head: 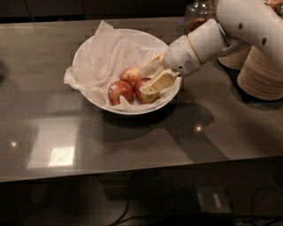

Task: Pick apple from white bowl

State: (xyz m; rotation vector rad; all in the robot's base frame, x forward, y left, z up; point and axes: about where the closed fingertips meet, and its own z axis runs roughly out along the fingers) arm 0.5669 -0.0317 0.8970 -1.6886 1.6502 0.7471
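The white bowl (90,95), lined with crumpled white tissue, sits on the grey table at centre. Three red-yellow apples lie in its front half: one at the front left (119,92), one behind it (131,75), one on the right (142,93). My gripper (153,76) reaches into the bowl from the right, over the rim. Its two tan fingers are spread apart. The upper finger (149,68) is beside the back apple and the lower finger (157,83) lies over the right apple. No apple is lifted.
Stacks of beige paper bowls (261,73) stand at the right, close behind my white arm (208,42). A glass jar (196,13) stands at the back. The table's front edge (132,174) runs across the lower part of the view.
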